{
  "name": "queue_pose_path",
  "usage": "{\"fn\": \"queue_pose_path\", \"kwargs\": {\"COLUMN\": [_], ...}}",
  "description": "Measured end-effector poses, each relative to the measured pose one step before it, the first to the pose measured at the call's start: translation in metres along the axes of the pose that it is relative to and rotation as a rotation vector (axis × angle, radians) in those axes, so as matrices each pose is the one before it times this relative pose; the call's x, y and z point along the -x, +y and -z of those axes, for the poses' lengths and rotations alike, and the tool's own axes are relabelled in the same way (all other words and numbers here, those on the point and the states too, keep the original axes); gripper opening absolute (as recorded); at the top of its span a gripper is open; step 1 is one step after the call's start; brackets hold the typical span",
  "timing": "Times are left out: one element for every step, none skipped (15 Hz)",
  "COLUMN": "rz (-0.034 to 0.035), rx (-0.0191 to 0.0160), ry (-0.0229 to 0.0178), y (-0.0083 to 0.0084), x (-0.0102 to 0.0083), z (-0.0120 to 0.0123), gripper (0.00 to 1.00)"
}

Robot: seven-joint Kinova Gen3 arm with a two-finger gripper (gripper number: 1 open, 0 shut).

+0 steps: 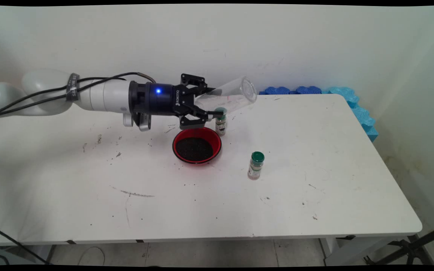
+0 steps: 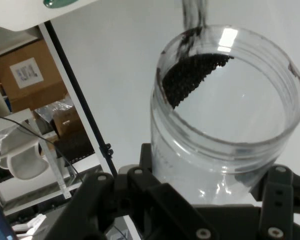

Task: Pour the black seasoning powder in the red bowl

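Nearest on the table [image 1: 89,195] and right of the red bowl [image 1: 197,145] of dark grains stands a green-capped bottle [image 1: 255,165], another [image 1: 220,121] just behind the bowl, above which the tool [image 1: 210,101] grips a tilted clear jar [image 1: 232,95].

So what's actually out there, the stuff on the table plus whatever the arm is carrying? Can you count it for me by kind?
Clear plastic jar, tipped on its side and held in the jaws above the table: 1
Red bowl filled with dark grains: 1
Green-capped spice bottles, one beside the bowl and one standing apart: 2
Total: 4
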Motion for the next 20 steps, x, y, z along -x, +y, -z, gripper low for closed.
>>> {"fn": "queue_pose_path", "kwargs": {"rz": [0.00574,0.00489,0.00505,0.00383,0.00348,0.00629,0.00923,0.00575,0.01208,0.01329,0.01183,0.01026,0.00657,0.00947,0.00572,0.00769,0.00461,0.00626,0.0035,0.00408], "rx": [0.00457,0.00408,0.00462,0.00396,0.00288,0.00484,0.00443,0.00202,0.0019,0.00137,0.0009,0.00152,0.00112,0.00196,0.00123,0.00234,0.00166,0.00247,0.00131,0.0021], "ry": [-0.00372,-0.00327,-0.00351,-0.00279,-0.00182,-0.00269,-0.0024,-0.0012,-0.00202,-0.00226,-0.00243,-0.00114,-0.00024,0.00001,0.00003,0.00029,0.00028,0.00098,0.00065,0.00125], "y": [0.00015,0.0002,0.00038,0.00032,0.00024,0.00038,0.00028,0.00012,0.00012,0.00007,0.00001,0.00014,0.0001,0.00022,0.00015,0.00034,0.00021,0.00031,0.00021,0.00021], "x": [-0.00002,0.00007,0.0,-0.00005,-0.00007,-0.00016,-0.00015,-0.0001,-0.00006,-0.00011,-0.00009,-0.0002,-0.00022,-0.00032,-0.00015,-0.00012,-0.00006,-0.00003,0.0,0.00015], "z": [-0.00024,-0.00019,-0.00031,-0.00021,-0.00011,-0.00025,-0.00022,-0.00012,-0.00017,-0.00009,0.00005,0.00024,0.00024,0.0005,0.00031,0.00053,0.00037,0.00045,0.0002,0.00046], "gripper": [0.0,0.0,0.0,0.0,0.0,0.0,0.0,0.0,0.0,0.0,0.0,0.0,0.0,0.0,0.0,0.0,0.0,0.0,0.0,0.0]}}
